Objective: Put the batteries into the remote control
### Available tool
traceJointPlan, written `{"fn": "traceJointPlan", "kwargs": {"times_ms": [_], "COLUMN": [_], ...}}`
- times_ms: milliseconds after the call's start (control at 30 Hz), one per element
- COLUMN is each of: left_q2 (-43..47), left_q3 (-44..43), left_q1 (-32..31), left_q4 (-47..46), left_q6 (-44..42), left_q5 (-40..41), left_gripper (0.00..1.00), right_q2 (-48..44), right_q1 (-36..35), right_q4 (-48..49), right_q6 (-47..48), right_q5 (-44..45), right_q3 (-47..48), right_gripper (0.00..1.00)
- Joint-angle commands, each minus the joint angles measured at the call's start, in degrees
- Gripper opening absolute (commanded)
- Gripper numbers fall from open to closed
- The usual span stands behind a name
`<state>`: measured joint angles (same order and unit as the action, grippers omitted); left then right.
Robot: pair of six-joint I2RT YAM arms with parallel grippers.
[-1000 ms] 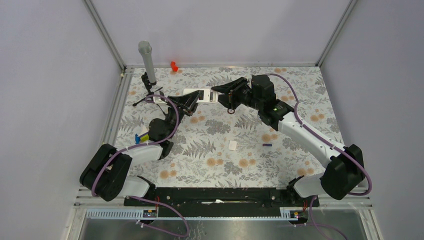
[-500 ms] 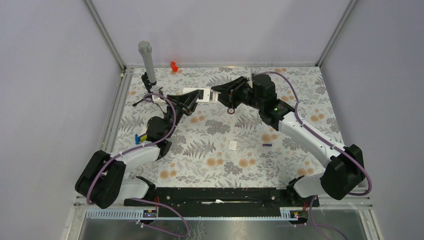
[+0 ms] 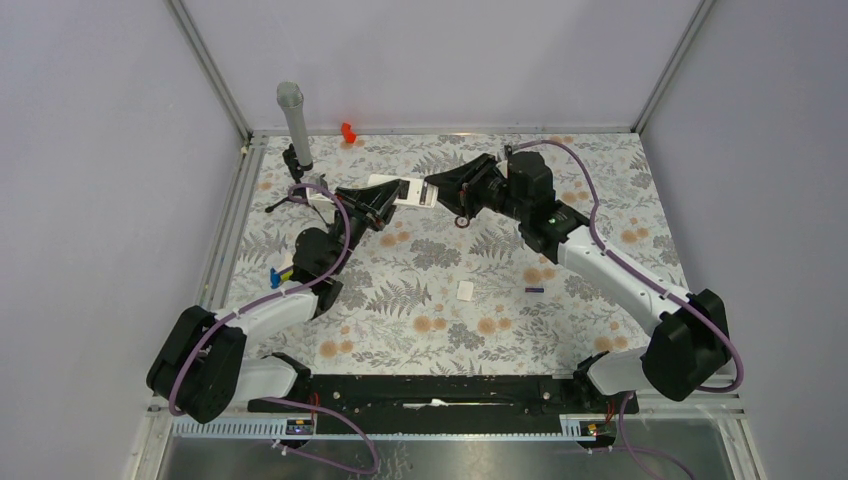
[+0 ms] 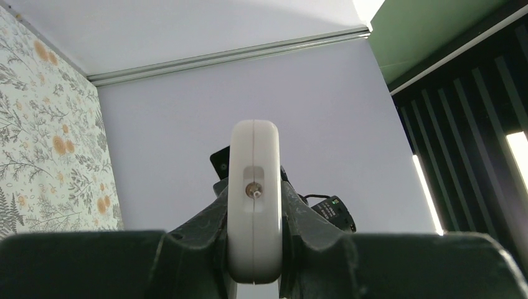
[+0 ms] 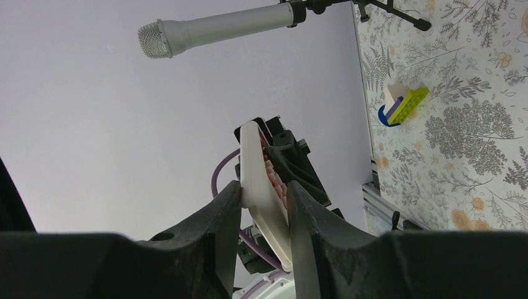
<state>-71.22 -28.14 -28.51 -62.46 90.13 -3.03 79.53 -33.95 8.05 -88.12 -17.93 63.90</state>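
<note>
Top external: nearest the arms, a small white cover lay flat on the floral table. A purple battery lay to its right, well apart from the remote. A yellow-green block sat beside the left arm. Farther back, the remote was held between both grippers. The left gripper was clamped on one end, and the left wrist view showed the white edge pinched tight. The right gripper straddled the other end with its fingers close on both sides. Couldn't tell whether it actually gripped. A microphone stood at far left.
</note>
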Motion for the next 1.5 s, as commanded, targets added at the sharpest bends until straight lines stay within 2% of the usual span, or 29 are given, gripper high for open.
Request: {"fn": "traceJointPlan", "kwargs": {"times_ms": [0,133,333,600,800,1000,1100,1167,1233,1333,1467], "left_q2": [1.99,2.97,5.21,9.43,11.88,13.47,13.94,14.60,15.15,15.28,13.97], "left_q3": [-5.21,-5.61,-5.43,-4.17,-4.73,-4.24,-4.70,-4.49,-3.18,-0.25,3.09], "left_q1": [0.30,0.30,0.30,0.30,0.43,0.48,0.66,0.66,0.70,1.15,1.95], "left_q4": [-9.78,-8.52,-6.07,-2.10,1.52,4.43,8.75,12.01,13.41,12.87,5.36], "left_q6": [3.54,5.77,14.36,17.23,19.00,19.01,15.38,11.36,6.64,0.69,-4.69], "left_q5": [2.54,2.83,3.93,5.79,4.35,3.60,1.08,-0.40,-1.69,-3.07,-6.78], "left_gripper": [0.00,0.00,0.00,0.00,0.00,0.00,0.00,0.00,0.00,0.00,0.00], "right_q2": [0.15,-0.43,-1.28,-1.39,-2.51,-2.42,-2.42,-2.65,-2.51,-2.67,-5.38], "right_q1": [-2.20,-2.83,-4.54,-7.20,-10.33,-11.13,-11.10,-11.03,-10.94,-10.79,-9.81], "right_q4": [-7.64,-9.58,-8.81,-5.91,-3.68,-3.01,-3.50,-4.81,-7.45,-12.31,-11.07], "right_q6": [7.33,11.42,19.59,29.17,46.93,59.47,61.67,60.54,57.95,55.90,54.18], "right_q5": [-6.31,-2.96,5.29,14.92,25.87,32.83,30.64,26.98,22.34,15.94,8.56], "right_q3": [-3.11,-4.64,-6.19,-9.59,-9.83,-9.58,-7.11,-4.04,0.89,6.84,6.76], "right_gripper": [0.39,0.39,0.39,0.42,0.47,0.51,0.59,0.80,0.91,0.98,1.00]}}
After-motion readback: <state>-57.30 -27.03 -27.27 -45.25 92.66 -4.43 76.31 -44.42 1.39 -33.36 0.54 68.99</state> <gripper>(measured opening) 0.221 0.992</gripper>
